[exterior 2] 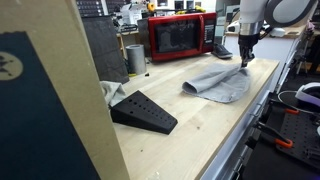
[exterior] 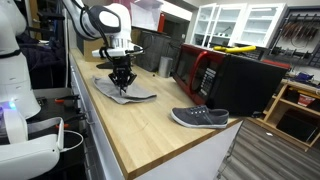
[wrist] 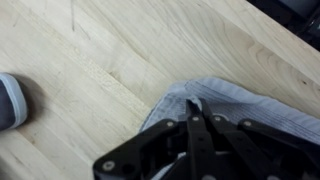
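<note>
The grey cloth (exterior: 128, 93) lies crumpled on the wooden counter (exterior: 135, 135), near the middle of its width, and one part is drawn up into a peak. In an exterior view its long axis (exterior 2: 215, 85) runs from left to right across the picture: the rounded, folded end points left toward a black wedge-shaped block (exterior 2: 145, 111), and the raised end lies on the right, under the arm. The gripper (exterior 2: 243, 61) comes down at a slight tilt onto that raised end. In the wrist view its jaws (wrist: 195, 108) are pressed together, pinching a fold of the cloth (wrist: 235, 100) between the tips, while the rest of the fabric rests flat on the wood. A grey shoe (exterior: 200, 117) lies well apart from the cloth, near the counter's end, with its long axis across the picture. A red microwave (exterior 2: 180, 37) stands at the back of the counter, with a metal cup (exterior 2: 135, 58) beside it
</note>
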`<state>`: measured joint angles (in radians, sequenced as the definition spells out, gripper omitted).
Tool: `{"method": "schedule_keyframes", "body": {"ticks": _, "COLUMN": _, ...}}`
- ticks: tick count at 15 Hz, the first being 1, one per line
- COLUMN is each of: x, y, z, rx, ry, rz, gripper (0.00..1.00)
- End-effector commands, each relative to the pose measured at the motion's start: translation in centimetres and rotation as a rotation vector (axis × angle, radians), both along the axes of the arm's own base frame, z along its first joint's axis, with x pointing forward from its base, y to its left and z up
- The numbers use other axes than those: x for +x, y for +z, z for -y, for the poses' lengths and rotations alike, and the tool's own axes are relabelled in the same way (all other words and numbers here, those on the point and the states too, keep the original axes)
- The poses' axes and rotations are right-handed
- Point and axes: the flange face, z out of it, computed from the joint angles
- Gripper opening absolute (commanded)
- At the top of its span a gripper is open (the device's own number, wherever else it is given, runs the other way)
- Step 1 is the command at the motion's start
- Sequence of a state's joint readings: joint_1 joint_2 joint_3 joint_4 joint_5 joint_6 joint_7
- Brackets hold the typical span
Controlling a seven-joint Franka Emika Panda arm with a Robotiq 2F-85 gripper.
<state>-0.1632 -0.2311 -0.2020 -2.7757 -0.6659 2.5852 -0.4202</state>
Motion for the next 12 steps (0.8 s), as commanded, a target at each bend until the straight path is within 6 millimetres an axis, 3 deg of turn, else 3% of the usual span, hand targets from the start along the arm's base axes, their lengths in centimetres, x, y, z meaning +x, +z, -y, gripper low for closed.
{"method": "schedule_keyframes", "body": {"ticks": 1, "x": -0.6, "y": 0.4, "z": 1.4, "rx": -0.009, "ry": 0.01, "rz": -0.021, "gripper": 0.01}}
{"method": "schedule_keyframes", "body": {"ticks": 3, "x": -0.8, "y": 0.5, "z": 1.9, "rx": -0.006, "ry": 0.009, "rz": -0.023, "gripper": 0.01}}
{"method": "schedule_keyframes", "body": {"ticks": 4, "x": -0.9, "y": 0.6, "z": 2.1, "rx": -0.003, "ry": -0.002, "rz": -0.021, "gripper": 0.27}}
{"method": "schedule_keyframes", "body": {"ticks": 5, "x": -0.9, "y": 0.6, "z": 2.2, "rx": 0.003, "ry": -0.01, "rz": -0.02, "gripper": 0.28}}
{"method": "schedule_keyframes", "body": {"ticks": 9, "x": -0.7, "y": 0.7, "z": 1.8, "rx": 0.076, "ry": -0.072, "rz": -0.006, "gripper": 0.58}}
{"method": "schedule_keyframes", "body": {"ticks": 12, "x": 0.1, "y": 1.3, "z": 0.1, "rx": 0.216, "ry": -0.175, "rz": 0.037, "gripper": 0.8}}
